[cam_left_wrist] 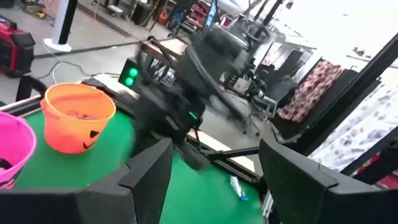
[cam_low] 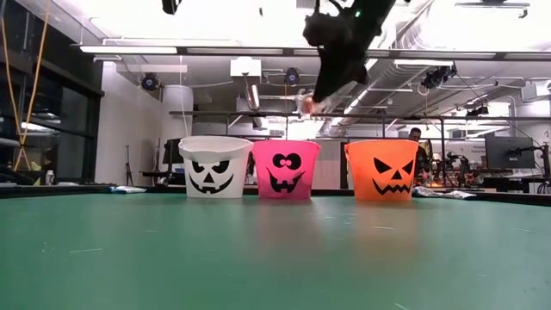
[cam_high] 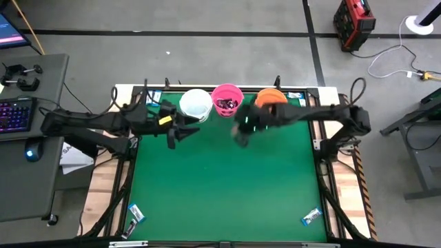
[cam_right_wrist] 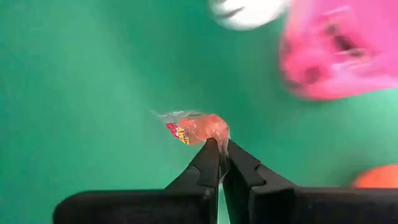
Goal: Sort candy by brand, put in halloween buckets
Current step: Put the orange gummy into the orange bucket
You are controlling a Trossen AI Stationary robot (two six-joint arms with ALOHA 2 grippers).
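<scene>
1. High view: Three Halloween pails line the far edge of the green counter, the white bucket on the left, the pink bucket in the middle and the orange bucket on the right. The right claw hangs over the counter just in front of the pink bucket, a little toward the orange one. The left claw waits in front of the white bucket. Stray wrapped sweets lie near the counter's front corners, well apart from the pails.

2. Low view: The three pails stand upright in a row, their jack-o'-lantern faces turned to the camera. The right claw hangs above them, over the right edge of the pink bucket as seen from here, with a small pale candy at its tip.

3. Left wrist view: The left claw stands partly open, its two dark fingers well apart with nothing between them. Beyond them are the orange bucket, the rim of the pink bucket and the other arm, blurred.

4. Right wrist view: The right claw is pinched shut on the candy, a reddish sweet in a clear wrapper, held above the counter. The pink bucket, the white bucket and an edge of the orange bucket show past it.
</scene>
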